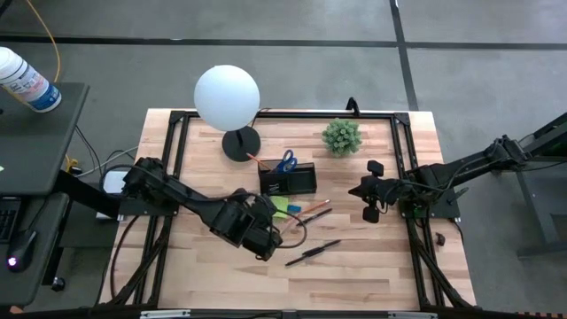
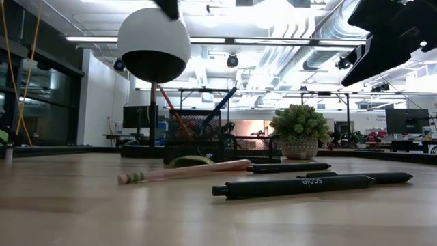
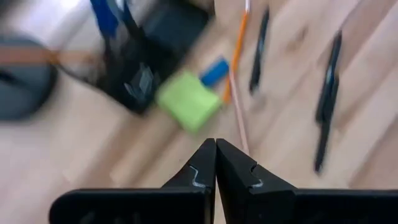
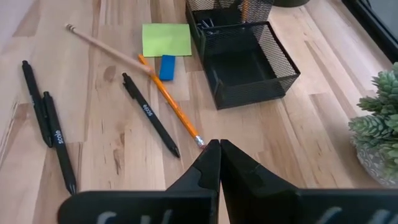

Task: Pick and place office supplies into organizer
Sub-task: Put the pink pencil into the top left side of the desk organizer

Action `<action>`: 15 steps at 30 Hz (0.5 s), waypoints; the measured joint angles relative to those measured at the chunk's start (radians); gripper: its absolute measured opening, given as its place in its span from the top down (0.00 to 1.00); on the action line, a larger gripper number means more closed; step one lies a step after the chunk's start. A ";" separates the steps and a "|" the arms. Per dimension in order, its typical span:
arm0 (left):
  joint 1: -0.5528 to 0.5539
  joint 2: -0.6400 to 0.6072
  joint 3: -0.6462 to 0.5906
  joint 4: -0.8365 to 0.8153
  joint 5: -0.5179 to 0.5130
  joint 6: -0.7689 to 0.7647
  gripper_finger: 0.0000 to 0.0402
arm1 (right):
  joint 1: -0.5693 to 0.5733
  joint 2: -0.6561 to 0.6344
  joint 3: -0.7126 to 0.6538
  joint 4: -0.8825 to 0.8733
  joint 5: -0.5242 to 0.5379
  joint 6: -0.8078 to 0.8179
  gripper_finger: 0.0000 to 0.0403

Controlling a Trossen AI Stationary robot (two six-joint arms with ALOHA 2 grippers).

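While hovering pinched shut over the lime-green sticky-note pad (image 3: 188,100) beside the mesh organizer (image 1: 288,180): left end effector (image 3: 216,163); right end effector (image 4: 220,163), likewise closed, near potted plant (image 1: 341,136)

Green square sticky-note pad (image 4: 166,39) and small blue block (image 4: 167,67) lie beside the black mesh organizer (image 4: 249,59); black pens (image 4: 50,134) lie farther off on the wooden bench (image 4: 112,155).

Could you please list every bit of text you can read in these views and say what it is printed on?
"solo": white print on the barrel of the nearest black pen, low view.
The same white print shows on two black pens in the right wrist view, too small to read surely.
The white bottle off the table has a label, too small to read.
Nothing else is readable.
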 joint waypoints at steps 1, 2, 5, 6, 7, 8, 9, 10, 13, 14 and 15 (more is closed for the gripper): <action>-0.005 0.000 -0.021 0.014 0.038 -0.022 1.00 | 0.000 0.000 0.000 0.001 0.000 -0.002 1.00; -0.008 0.000 -0.045 0.032 0.066 -0.043 1.00 | 0.000 0.000 0.000 0.002 0.000 -0.003 1.00; -0.028 0.000 -0.116 0.140 0.124 -0.100 1.00 | 0.000 0.000 0.000 0.002 0.003 -0.005 1.00; -0.033 0.001 -0.138 0.178 0.134 -0.120 1.00 | 0.000 0.000 0.000 0.001 0.004 -0.005 1.00; -0.036 0.001 -0.161 0.225 0.144 -0.140 1.00 | 0.000 0.000 0.000 0.002 0.004 -0.005 1.00; -0.039 0.001 -0.180 0.273 0.156 -0.155 1.00 | 0.000 0.000 0.000 0.002 0.004 -0.005 1.00; -0.039 0.001 -0.198 0.321 0.162 -0.164 1.00 | 0.000 0.000 0.000 0.002 0.004 -0.005 1.00; -0.039 0.001 -0.216 0.372 0.171 -0.169 0.99 | 0.000 0.000 0.000 0.002 0.004 -0.005 1.00; -0.036 0.001 -0.274 0.490 0.194 -0.206 0.95 | 0.000 0.000 0.000 0.002 -0.003 -0.005 1.00; -0.036 0.001 -0.294 0.513 0.201 -0.231 0.93 | 0.000 0.000 0.000 0.003 -0.007 -0.005 1.00; -0.036 0.001 -0.315 0.527 0.210 -0.256 0.90 | 0.000 0.000 0.000 0.004 -0.012 -0.005 1.00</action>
